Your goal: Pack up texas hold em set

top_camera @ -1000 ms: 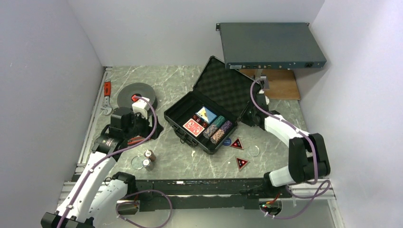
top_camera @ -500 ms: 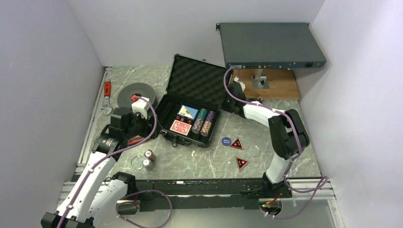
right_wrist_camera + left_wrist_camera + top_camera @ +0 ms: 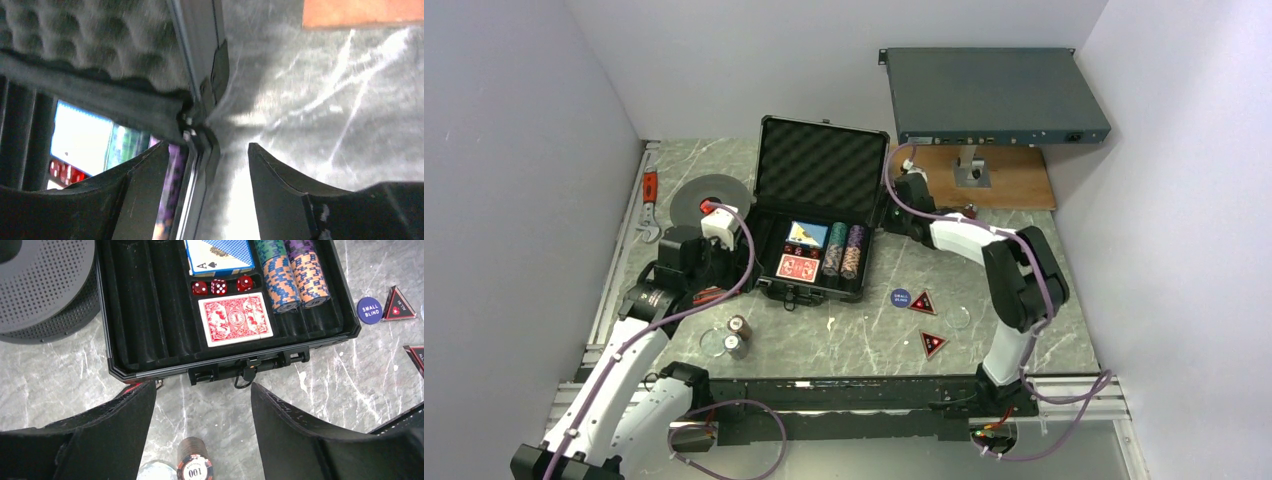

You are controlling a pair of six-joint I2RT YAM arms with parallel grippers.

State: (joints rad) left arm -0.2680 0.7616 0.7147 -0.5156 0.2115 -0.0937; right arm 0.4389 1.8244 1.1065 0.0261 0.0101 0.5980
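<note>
Both left claw (image 3: 202, 390) and right claw (image 3: 207, 147) gape empty over marbled grey table (image 3: 854, 340), pale walls (image 3: 524, 150) around.

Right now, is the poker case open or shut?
Open. On the black briefcase, the foam-lined lid stands raised at the back; red card deck, dice and chip stacks lie exposed in the tray.

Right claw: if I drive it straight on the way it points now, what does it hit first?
The black briefcase: its side wall at the hinge corner, where the foam lid meets the base, sits between the fingertips of the open right claw. Blur hides whether they already touch.
</note>
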